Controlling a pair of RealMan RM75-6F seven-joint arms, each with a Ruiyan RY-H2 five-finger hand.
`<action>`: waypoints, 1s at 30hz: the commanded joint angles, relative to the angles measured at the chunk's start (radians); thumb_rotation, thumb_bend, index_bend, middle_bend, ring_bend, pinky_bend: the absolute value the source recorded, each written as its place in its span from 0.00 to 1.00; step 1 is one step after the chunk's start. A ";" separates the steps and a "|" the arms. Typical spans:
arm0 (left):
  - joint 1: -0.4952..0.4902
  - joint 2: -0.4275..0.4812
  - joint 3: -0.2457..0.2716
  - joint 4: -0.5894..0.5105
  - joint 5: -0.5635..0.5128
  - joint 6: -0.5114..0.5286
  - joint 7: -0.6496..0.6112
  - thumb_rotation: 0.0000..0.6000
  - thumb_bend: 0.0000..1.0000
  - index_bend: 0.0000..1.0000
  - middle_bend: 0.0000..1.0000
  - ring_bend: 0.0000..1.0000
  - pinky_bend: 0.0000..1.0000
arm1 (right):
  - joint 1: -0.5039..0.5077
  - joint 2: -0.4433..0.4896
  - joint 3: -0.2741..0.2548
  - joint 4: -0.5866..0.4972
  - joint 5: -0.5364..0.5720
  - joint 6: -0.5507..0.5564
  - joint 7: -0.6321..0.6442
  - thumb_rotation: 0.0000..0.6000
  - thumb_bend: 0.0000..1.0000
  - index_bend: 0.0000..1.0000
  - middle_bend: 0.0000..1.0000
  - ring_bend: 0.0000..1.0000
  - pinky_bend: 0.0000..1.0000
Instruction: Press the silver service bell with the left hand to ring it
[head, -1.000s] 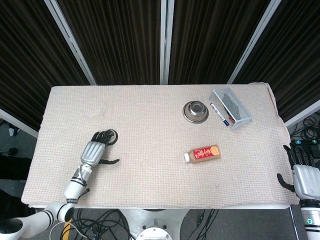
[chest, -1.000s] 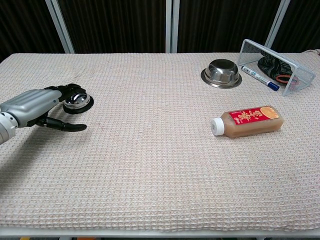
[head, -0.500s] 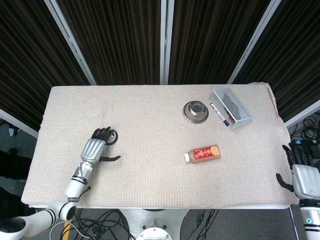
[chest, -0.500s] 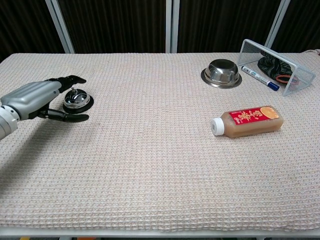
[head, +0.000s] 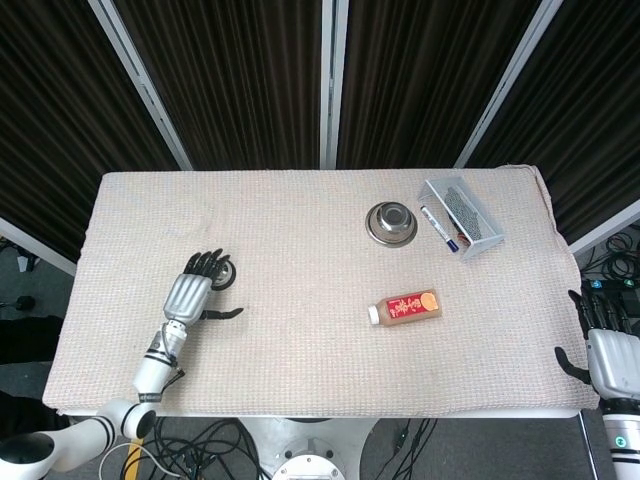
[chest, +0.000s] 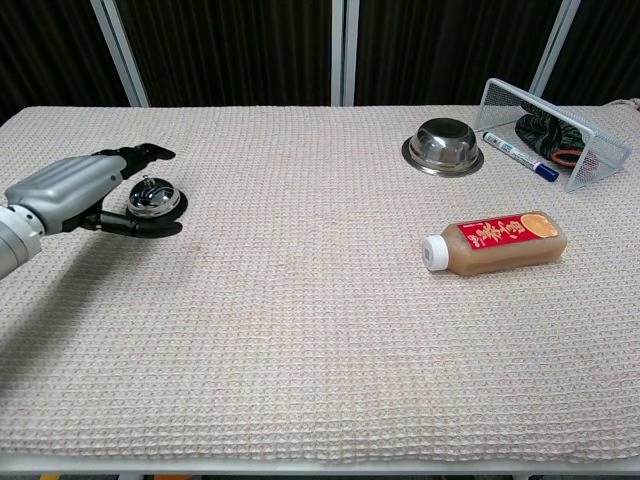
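Observation:
The silver service bell (chest: 153, 197) on its black base stands at the left of the table, partly covered in the head view (head: 226, 275). My left hand (chest: 78, 189) (head: 192, 290) hovers just above and to the near left of it, fingers stretched out over the dome, thumb spread low beside the base. It holds nothing, and a gap shows between fingers and bell. My right hand (head: 612, 352) hangs open off the table's right edge, far from the bell, and is absent from the chest view.
A steel bowl (chest: 443, 143) sits at the back right. Beside it lies a tipped wire basket (chest: 560, 132) with a marker (chest: 519, 155). A bottle of brown drink (chest: 495, 241) lies on its side, right of centre.
My left hand has risen off the bell and its fingers are still open; the top of the dome, covered a second ago, now shows. The right hand stays put.

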 joint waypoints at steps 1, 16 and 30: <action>0.000 0.018 0.023 -0.019 -0.031 -0.096 0.025 0.33 0.00 0.00 0.00 0.00 0.00 | 0.001 -0.001 -0.001 0.000 0.000 -0.002 -0.001 1.00 0.24 0.00 0.00 0.00 0.00; 0.007 0.031 -0.023 -0.058 0.016 0.093 0.028 0.32 0.00 0.00 0.00 0.00 0.00 | -0.003 -0.003 -0.001 0.011 0.003 0.000 0.013 1.00 0.24 0.00 0.00 0.00 0.00; 0.209 0.241 0.015 -0.319 0.000 0.344 0.142 0.32 0.00 0.00 0.00 0.00 0.00 | -0.001 -0.011 -0.005 0.019 -0.006 -0.005 0.015 1.00 0.24 0.00 0.00 0.00 0.00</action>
